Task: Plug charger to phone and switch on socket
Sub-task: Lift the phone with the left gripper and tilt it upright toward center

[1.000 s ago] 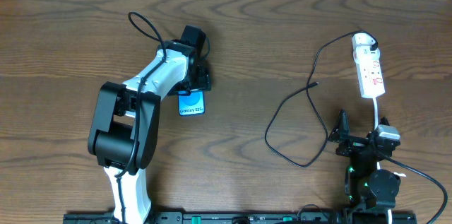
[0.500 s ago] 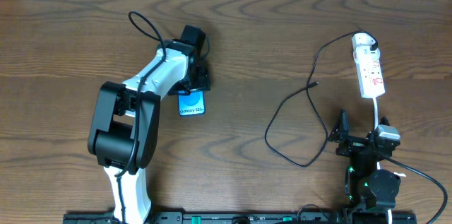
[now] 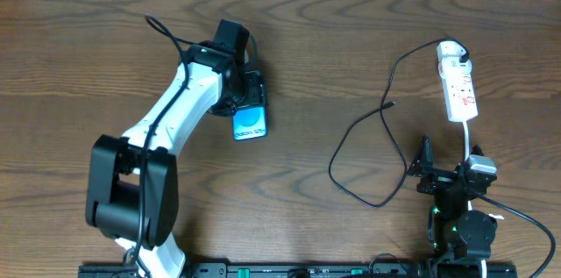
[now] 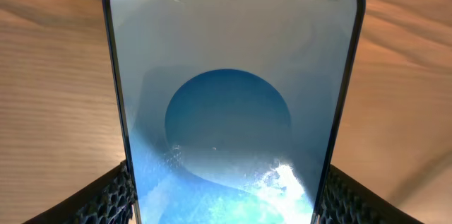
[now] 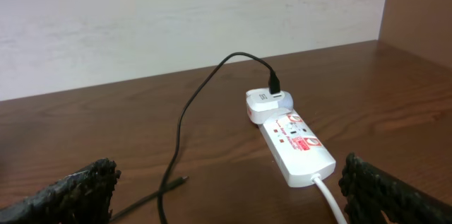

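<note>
The phone, its screen bright blue, is gripped by my left gripper. In the left wrist view the phone fills the frame, and both black fingers press on its side edges. The charger runs as a thin black cable from the top of the white socket and loops over the table. Its plug tip lies free. My right gripper stands open, close to the table's front edge, with nothing in it. From the right wrist I see the socket and the plug tip ahead.
The socket's white cord runs down towards the right arm. A white adapter sits at the socket's far end with the cable plugged into it. A pale wall stands behind the brown wooden table.
The left arm has swung over, and the phone in its grip has shifted a little to the right and now sits tilted. The right arm, cable and socket have not moved.
</note>
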`<state>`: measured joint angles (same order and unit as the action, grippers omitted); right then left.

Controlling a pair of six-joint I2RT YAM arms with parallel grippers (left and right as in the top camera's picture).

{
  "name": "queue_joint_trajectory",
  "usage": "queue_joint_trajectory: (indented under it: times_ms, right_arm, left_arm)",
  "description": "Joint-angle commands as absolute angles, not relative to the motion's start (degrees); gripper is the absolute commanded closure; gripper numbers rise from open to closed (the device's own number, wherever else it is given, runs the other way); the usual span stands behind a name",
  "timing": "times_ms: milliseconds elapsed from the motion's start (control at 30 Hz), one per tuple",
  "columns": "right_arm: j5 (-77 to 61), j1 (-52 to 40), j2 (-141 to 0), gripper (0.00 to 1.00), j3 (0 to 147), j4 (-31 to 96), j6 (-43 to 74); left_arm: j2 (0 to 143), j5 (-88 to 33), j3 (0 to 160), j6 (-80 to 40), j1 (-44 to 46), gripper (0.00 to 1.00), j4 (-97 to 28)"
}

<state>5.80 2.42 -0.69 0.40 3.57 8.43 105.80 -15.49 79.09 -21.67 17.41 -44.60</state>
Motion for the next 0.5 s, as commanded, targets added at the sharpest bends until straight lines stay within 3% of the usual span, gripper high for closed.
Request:
queue_joint_trajectory:
  times_ms: [0, 467]
  right_arm:
    - [5.6, 2.0, -0.5, 0.01, 0.3, 3.7, 7.6]
    - [5.6, 2.0, -0.5, 0.01, 0.3, 3.7, 7.6]
  left_arm:
    - [104.0, -28.6, 79.4, -24.5, 17.4, 0.36, -44.6]
    - [104.0, -54.0, 79.4, -37.1, 17.4, 0.36, -44.5]
